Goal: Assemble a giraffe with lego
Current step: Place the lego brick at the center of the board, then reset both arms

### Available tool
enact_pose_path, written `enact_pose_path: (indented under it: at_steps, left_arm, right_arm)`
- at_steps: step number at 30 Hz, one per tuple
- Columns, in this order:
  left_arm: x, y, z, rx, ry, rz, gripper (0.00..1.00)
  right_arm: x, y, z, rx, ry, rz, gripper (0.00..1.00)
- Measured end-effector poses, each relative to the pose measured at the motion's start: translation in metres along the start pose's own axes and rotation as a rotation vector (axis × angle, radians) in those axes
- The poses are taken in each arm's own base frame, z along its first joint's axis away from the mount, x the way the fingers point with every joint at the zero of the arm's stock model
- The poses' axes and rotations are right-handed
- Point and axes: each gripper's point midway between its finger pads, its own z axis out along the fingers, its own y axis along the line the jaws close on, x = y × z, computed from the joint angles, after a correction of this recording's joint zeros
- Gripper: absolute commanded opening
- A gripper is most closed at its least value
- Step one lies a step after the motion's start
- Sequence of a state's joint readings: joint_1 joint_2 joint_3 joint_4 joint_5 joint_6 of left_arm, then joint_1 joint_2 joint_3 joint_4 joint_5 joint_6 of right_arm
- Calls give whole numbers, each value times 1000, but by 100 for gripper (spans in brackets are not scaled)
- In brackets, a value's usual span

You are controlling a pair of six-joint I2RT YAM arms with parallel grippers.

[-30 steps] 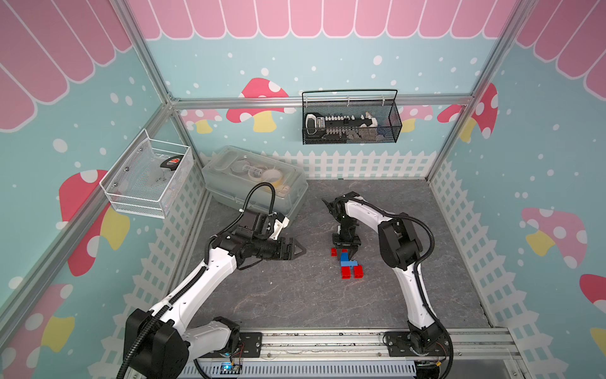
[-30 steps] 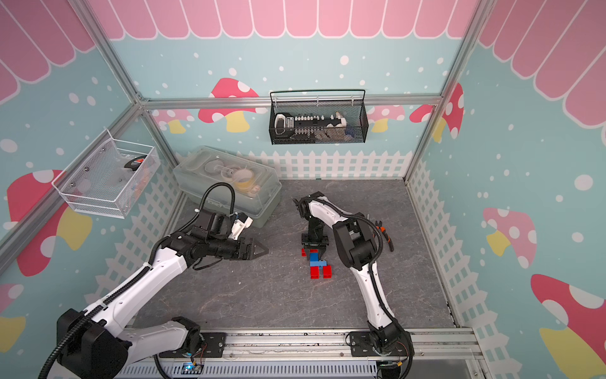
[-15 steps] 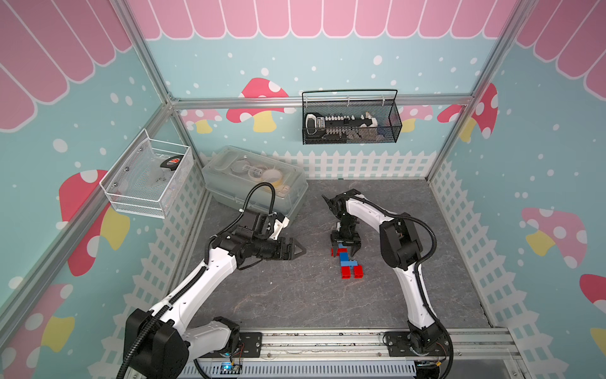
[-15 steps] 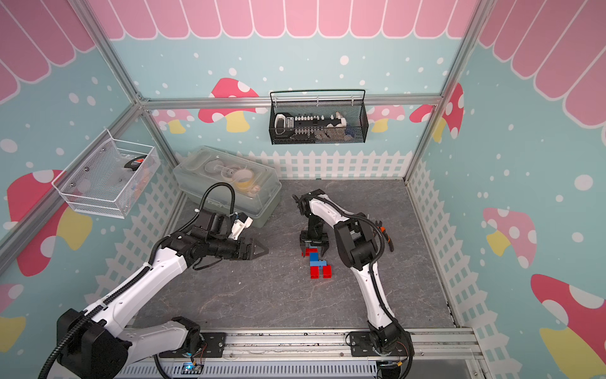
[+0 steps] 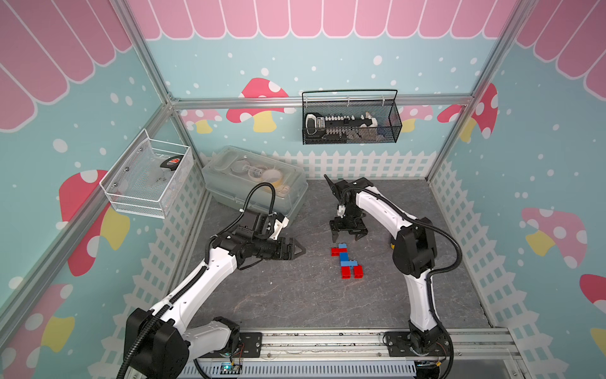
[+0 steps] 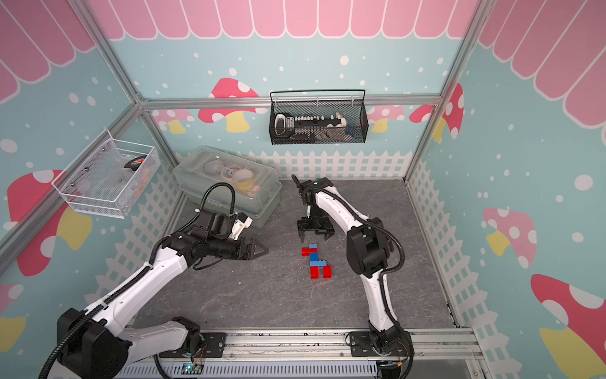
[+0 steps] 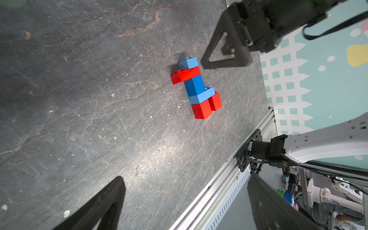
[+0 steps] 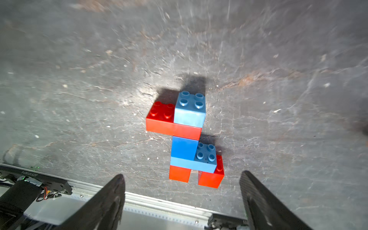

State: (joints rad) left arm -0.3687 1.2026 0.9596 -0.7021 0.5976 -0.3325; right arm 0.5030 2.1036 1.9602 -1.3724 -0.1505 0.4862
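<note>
A: Black-fingered and spread apart, our left gripper (image 5: 299, 251) holds nothing. It hovers over the surface (image 5: 288, 305), well to the left of the build, with its tips pointing toward it.

B: We agree. In the middle, the giraffe (image 5: 346, 261) looks to be lying on its side on the surface. Its two red legs point toward the front rail (image 5: 328, 338), then come the blue body and neck, the red head, and the light-blue top farthest from the rail. All six pieces of lego (image 8: 185, 147) look joined.

A: Just behind the head end, our right gripper (image 5: 347, 236) hangs with its jaws wide apart, touching nothing.

B: So we judge the assembling done, and the step in hand is letting go and backing off. What comes next?

A: We'd clear both arms away without brushing the figure. If it is meant to stand, we'd need a gentle grip across the body to tip it onto its legs.

B: How does this compare with a second ago?

A: Our left arm hasn't shifted. Our right gripper was down at the head with its jaws narrow, and it has since opened and drawn up and back. The giraffe stays where it lay.
</note>
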Motion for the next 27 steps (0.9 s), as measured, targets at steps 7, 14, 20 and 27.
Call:
enact_pose_path:
  at_steps: [7,14,20,27]
  left_arm:
    - [-3,8,0,-46,-15,7,99]
    - [-6,23,2,-121,-26,7,99]
    - [-11,39,-1,-211,-57,14,99]
    - [-19,64,-17,-332,-143,8,99]
  right_arm:
    - [10,-3,-32,-37,-210,-39,99]
    - [29,-9,-34,-44,-393,-69,99]
    - [53,-14,-40,-54,-548,-101,99]
    - [85,-28,-35,-20,-682,-135,99]
